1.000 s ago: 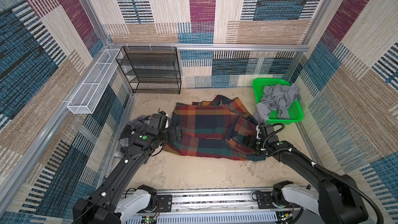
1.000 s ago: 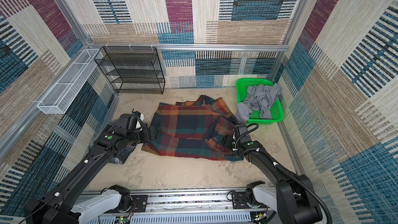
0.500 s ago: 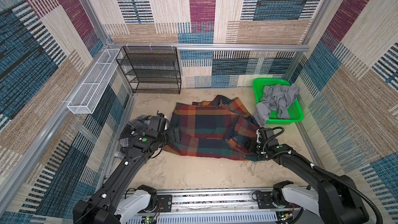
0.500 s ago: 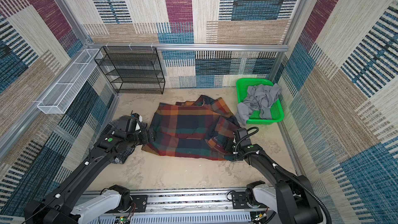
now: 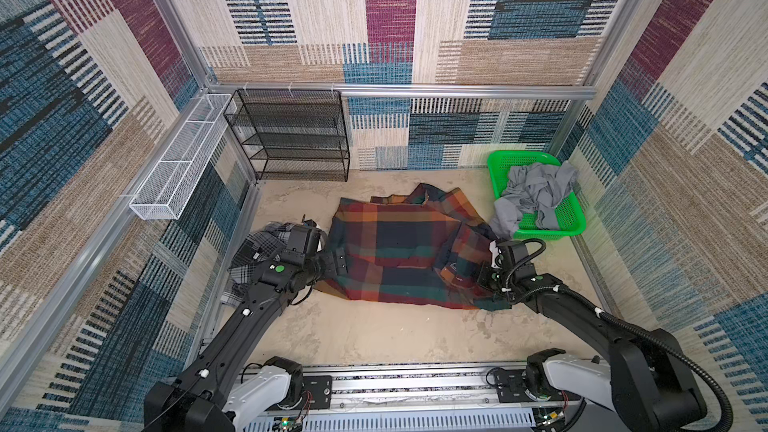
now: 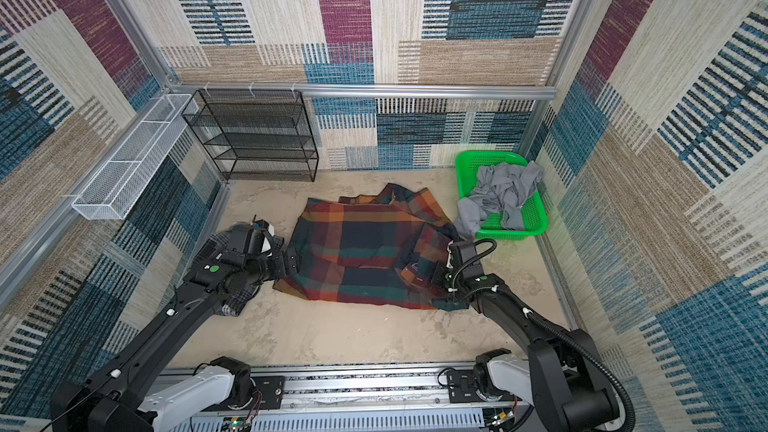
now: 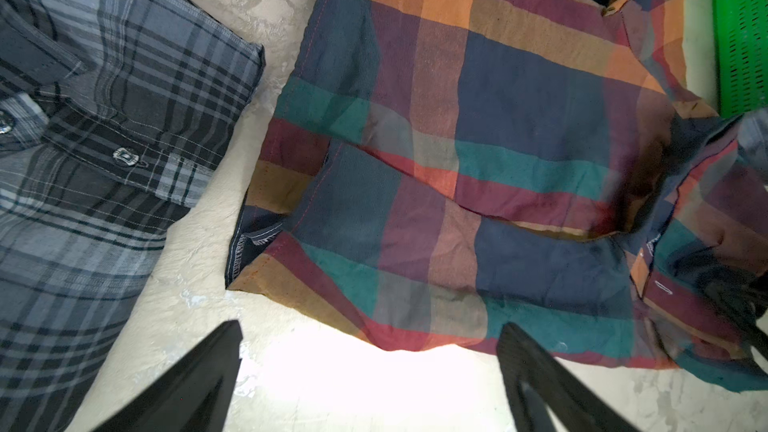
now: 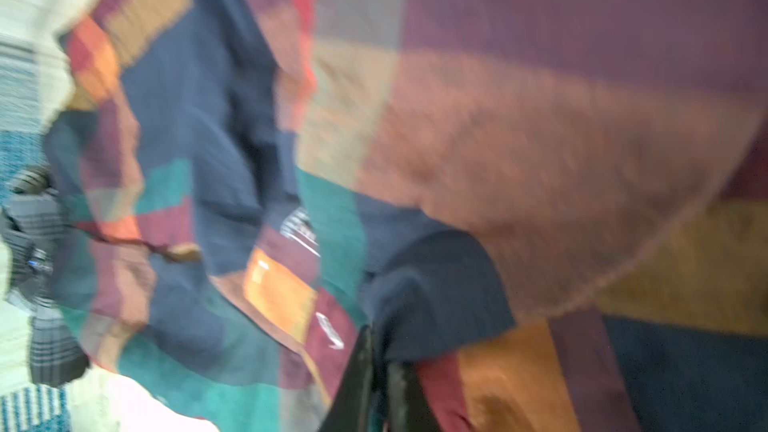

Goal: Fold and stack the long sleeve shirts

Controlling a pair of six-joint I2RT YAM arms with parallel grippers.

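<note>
Far out to the left of the left gripper (image 5: 337, 261), a white basket (image 5: 166, 178) hangs on the side wall, and a black rack (image 5: 291, 135) stands against the back wall beyond the gripper. The grey shirt (image 5: 257, 251) lies bunched on the table (image 5: 374, 334) just to the outer side of the left gripper. In both top views the left arm crosses over part of it. The left wrist view shows its buttoned cuff and a strip of bare table between it and the bright shirt (image 5: 395, 259). The left gripper hovers with its jaws spread wide at the bright shirt's left edge and holds nothing. The bright shirt lies spread between the two grippers, its collar at the right end and its right part rumpled into folds. The right gripper (image 5: 482, 278) sits low in those folds. Its own body hides the fingertips in both top views. The blurred right wrist view shows the jaws closed together with a navy fold of the bright shirt pinched at their tips. Beyond the right gripper and to its outer side, a green basket (image 5: 507, 160) sits in the far corner. It holds a grey cloth (image 5: 536, 193), which spills over the near rim down toward the bright shirt.
</note>
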